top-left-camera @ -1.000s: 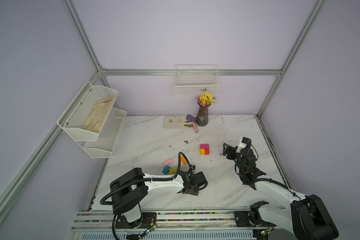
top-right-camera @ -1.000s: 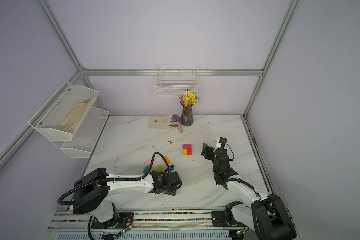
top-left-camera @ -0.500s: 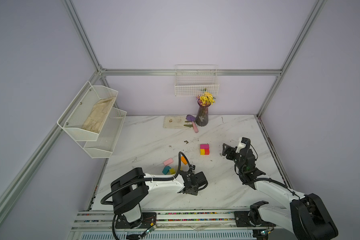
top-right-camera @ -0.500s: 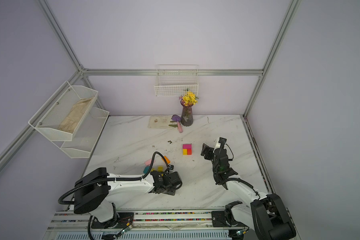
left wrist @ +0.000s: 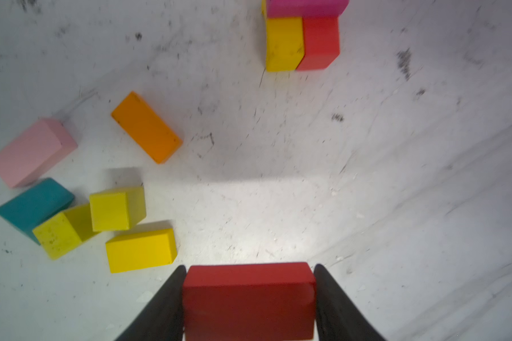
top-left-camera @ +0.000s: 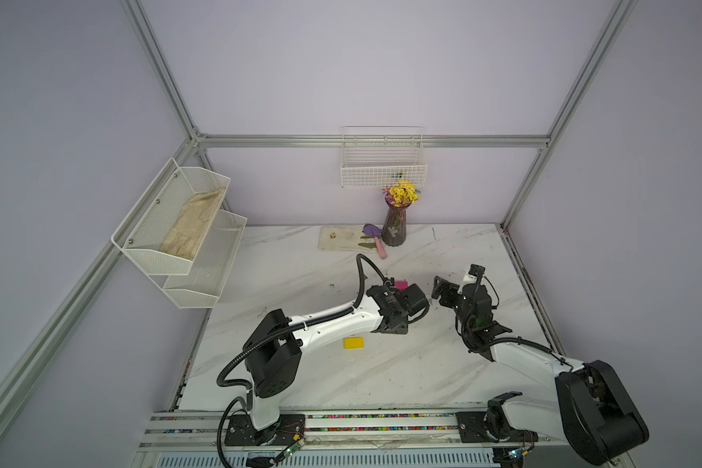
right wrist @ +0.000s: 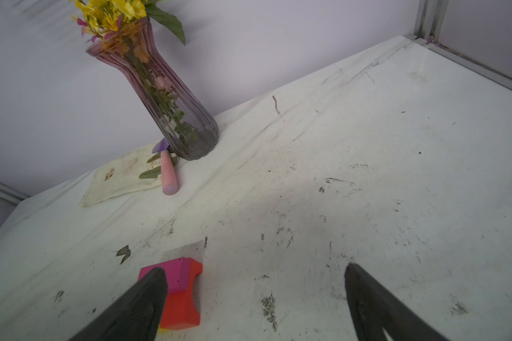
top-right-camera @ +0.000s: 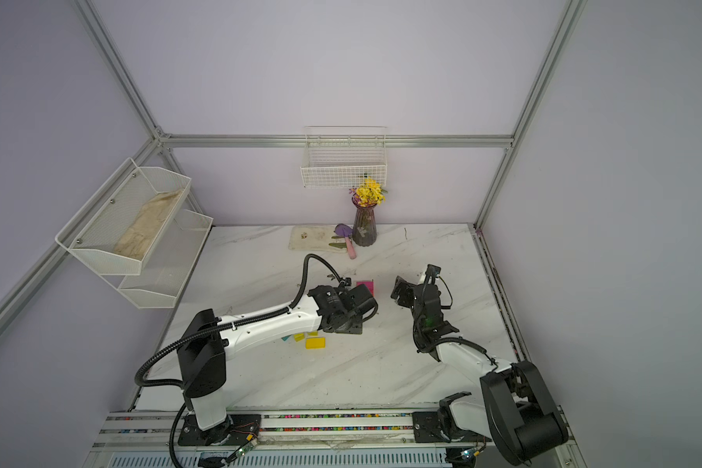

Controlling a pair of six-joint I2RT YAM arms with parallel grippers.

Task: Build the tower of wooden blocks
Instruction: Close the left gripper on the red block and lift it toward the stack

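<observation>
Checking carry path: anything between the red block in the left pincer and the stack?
No, only bare table between red block and stack, per the left wrist view.

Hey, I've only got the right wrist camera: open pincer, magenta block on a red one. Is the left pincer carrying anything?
Observer: Yes, the left pincer is shut on a red brick.
Operator: What's under the magenta block besides red?
Observer: A yellow base block stands against the red base block, both under the magenta block.
Operator: Any spares?
Observer: Lying loose: pink brick, orange brick, teal piece, three yellow blocks.
</observation>
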